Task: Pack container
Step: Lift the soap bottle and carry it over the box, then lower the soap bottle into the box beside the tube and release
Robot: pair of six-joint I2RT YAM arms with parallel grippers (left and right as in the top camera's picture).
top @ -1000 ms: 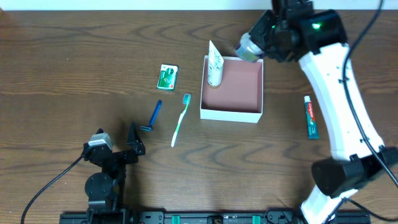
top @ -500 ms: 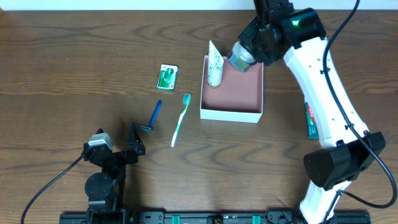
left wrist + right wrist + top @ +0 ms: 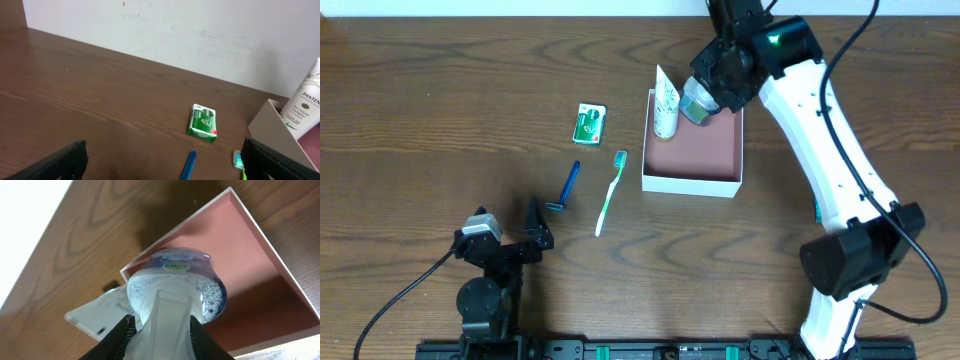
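Observation:
The container (image 3: 692, 178) is a square white box with a pink-brown inside (image 3: 235, 255). A white Pantene tube (image 3: 665, 104) leans in its far left corner and shows in the left wrist view (image 3: 303, 107). My right gripper (image 3: 162, 330) is shut on a clear bottle of bluish liquid (image 3: 175, 287), held over the container's far part (image 3: 698, 100). On the table left of it lie a green toothbrush (image 3: 610, 192), a blue razor (image 3: 566, 186) and a small green packet (image 3: 589, 123). My left gripper (image 3: 162, 160) is open and empty near the front edge.
A toothpaste tube (image 3: 817, 210) lies right of the container, mostly hidden behind my right arm. The wall runs along the table's far edge (image 3: 165, 35).
My right gripper has carried the bottle leftward, from above the container's far right corner to over its far middle, near the Pantene tube. The left arm has not moved.

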